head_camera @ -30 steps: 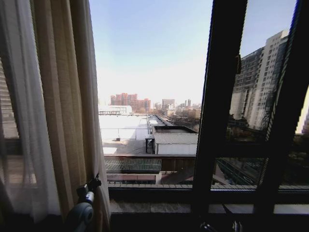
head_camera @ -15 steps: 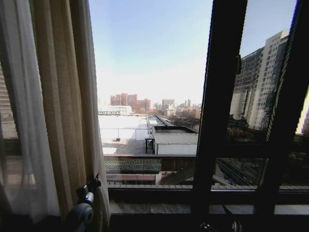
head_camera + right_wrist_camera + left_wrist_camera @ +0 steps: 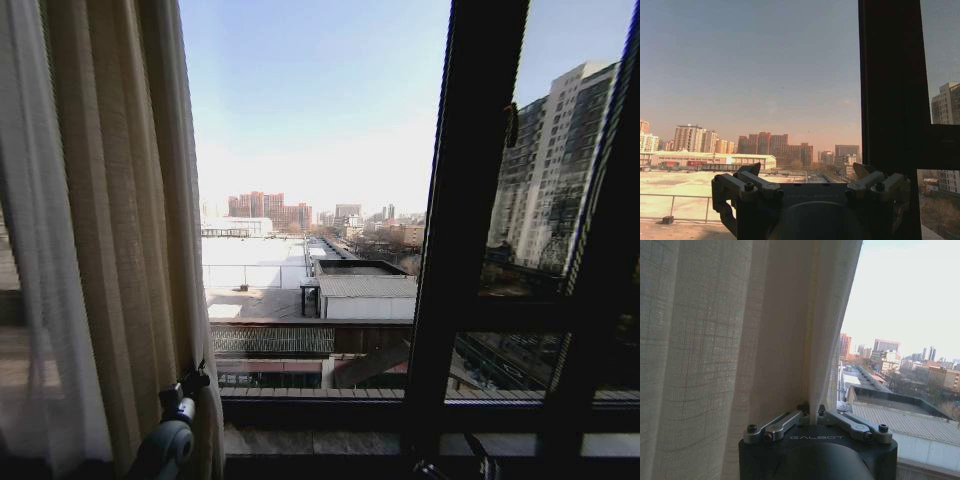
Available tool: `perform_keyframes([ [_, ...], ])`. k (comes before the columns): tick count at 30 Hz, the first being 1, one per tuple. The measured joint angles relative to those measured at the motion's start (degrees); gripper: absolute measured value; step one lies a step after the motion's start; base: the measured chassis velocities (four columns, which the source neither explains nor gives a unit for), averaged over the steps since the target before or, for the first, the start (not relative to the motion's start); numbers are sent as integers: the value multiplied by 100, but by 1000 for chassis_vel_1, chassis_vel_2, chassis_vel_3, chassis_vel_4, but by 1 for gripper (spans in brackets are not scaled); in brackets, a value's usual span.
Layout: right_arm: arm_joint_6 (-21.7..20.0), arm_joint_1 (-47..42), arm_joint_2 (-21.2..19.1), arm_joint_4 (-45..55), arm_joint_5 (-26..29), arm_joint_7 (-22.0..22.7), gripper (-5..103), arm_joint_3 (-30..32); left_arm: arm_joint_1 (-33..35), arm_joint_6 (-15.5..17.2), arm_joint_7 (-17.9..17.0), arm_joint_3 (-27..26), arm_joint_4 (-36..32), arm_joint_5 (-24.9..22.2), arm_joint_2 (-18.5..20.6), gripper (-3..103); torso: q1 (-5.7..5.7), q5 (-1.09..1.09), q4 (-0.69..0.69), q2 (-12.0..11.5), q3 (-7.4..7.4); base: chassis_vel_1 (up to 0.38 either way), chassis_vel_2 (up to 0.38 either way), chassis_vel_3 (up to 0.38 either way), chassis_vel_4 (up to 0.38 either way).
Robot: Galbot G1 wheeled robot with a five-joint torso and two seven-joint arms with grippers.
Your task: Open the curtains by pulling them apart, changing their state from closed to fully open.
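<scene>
A cream-white pleated curtain panel (image 3: 110,230) hangs bunched at the left of the window, looking tan where its folds gather. My left gripper (image 3: 190,382) sits low at the panel's inner edge, shut on a fold of the fabric. In the left wrist view the curtain (image 3: 740,330) rises straight out of the closed left gripper (image 3: 813,413). My right gripper (image 3: 810,172) is open with nothing between its fingers. It faces the bare glass beside a dark window frame bar (image 3: 890,85).
Bare glass from the curtain's edge to a thick dark frame bar (image 3: 465,220) shows sky and rooftops. A second dark bar (image 3: 600,260) stands at the far right. The window sill (image 3: 320,440) runs along the bottom.
The near part of the head picture has shifted slightly, so the camera moved: frame bars sit farther right and the curtain's edge a little farther left. My left gripper keeps its hold on the curtain.
</scene>
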Motion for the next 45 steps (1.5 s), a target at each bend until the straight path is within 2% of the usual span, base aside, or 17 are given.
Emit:
perform_keyframes([
  [19,-117,128,-174,-106,207,30,100,43,-46,-15,62,20,64,33,-49,0,0,0,0,0,0,-59,63,66,-58],
  [25,-111,-169,-87,-141,268,177,100,-44,15,-15,96,-40,47,34,-38,0,0,0,0,0,0,-71,73,75,-70],
  [27,44,-428,-45,-273,199,253,100,-83,52,-16,143,-113,47,27,-9,0,0,1,0,0,0,-67,53,57,-53],
  [32,126,-697,-105,-195,206,412,100,-51,86,-21,277,-220,70,9,30,0,-1,-3,4,0,0,-56,63,51,-38],
  [45,109,-598,-64,-269,226,417,100,-107,185,-107,459,-298,139,54,-48,0,-3,2,3,2,-1,-15,13,15,-11],
])
